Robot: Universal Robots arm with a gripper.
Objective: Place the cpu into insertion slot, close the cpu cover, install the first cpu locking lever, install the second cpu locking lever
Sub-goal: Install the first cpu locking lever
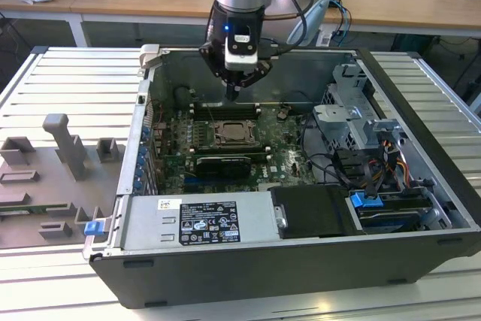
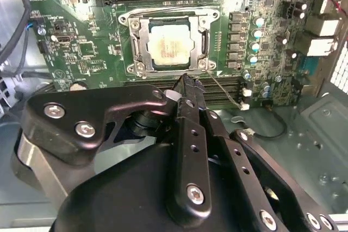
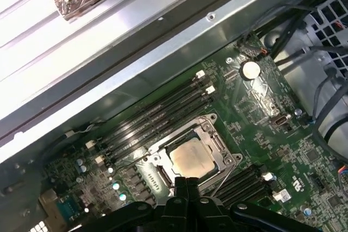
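**One empty hand poised over a seated chip**

One black robot hand (image 1: 234, 89) hangs inside the open dark-grey computer case (image 1: 421, 140), which lies on its side on a slatted aluminium counter (image 1: 68, 73). Its two slim fingers are pressed together into a single point and grip nothing. In both wrist views that point hovers just above the near edge of the socket, apart from it.

The small square cpu with its pale silvery-beige metal face (image 2: 169, 44) lies flat in the square dark insertion slot (image 1: 219, 137) on the green motherboard (image 2: 81, 52). The thin silvery cpu cover with a square window (image 2: 139, 35) lies down around the chip, framing its face. A thin silvery wire lever (image 2: 224, 93) runs out from one socket corner across the long black memory slots (image 3: 163, 113) beside it; whether it is latched cannot be told.

In the exterior view, the silver power-supply box (image 1: 143, 227) at the case's front carries a black label with white print (image 1: 207, 223) and a small white sticker (image 1: 169, 203). A grey moulded fixture (image 1: 68, 148) stands on the counter at the exterior view's left.
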